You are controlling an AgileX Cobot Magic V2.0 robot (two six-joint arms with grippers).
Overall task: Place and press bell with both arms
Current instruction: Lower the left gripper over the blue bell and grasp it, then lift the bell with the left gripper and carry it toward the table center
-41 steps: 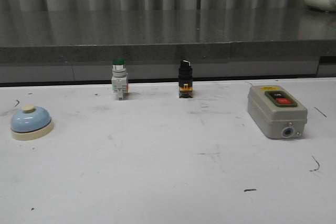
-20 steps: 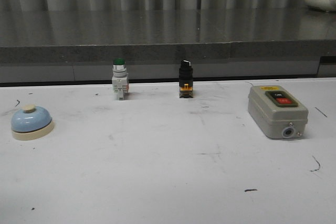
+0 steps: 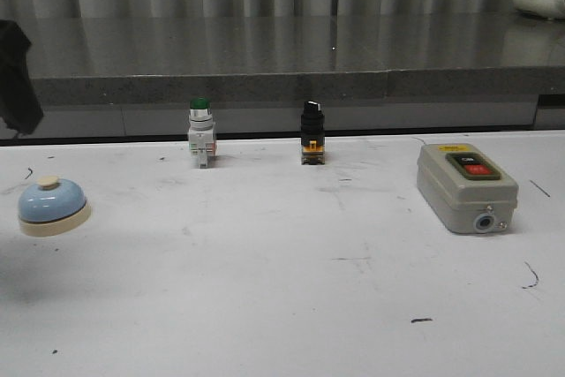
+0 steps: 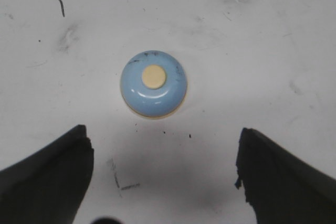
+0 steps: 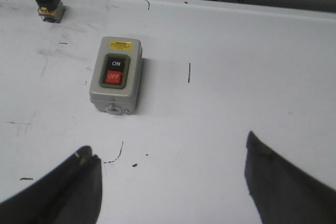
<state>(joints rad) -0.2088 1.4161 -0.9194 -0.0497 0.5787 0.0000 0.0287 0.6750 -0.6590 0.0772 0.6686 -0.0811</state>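
I see the bell (image 3: 53, 206) standing on the white table (image 3: 282, 306) at its far left. My left gripper (image 4: 163, 174) hangs above it, jaws wide apart, and my right gripper (image 5: 170, 179) is likewise spread, holding nothing.

A dark part of the left arm (image 3: 16, 77) now shows at the left edge of the front view, above and behind the bell (image 3: 53, 205), where the earlier frames had only the grey ledge. A soft shadow now lies on the worktop (image 3: 282, 289) in front of the bell, toward the near left corner; that patch was evenly lit before. The bell itself sits where it did.
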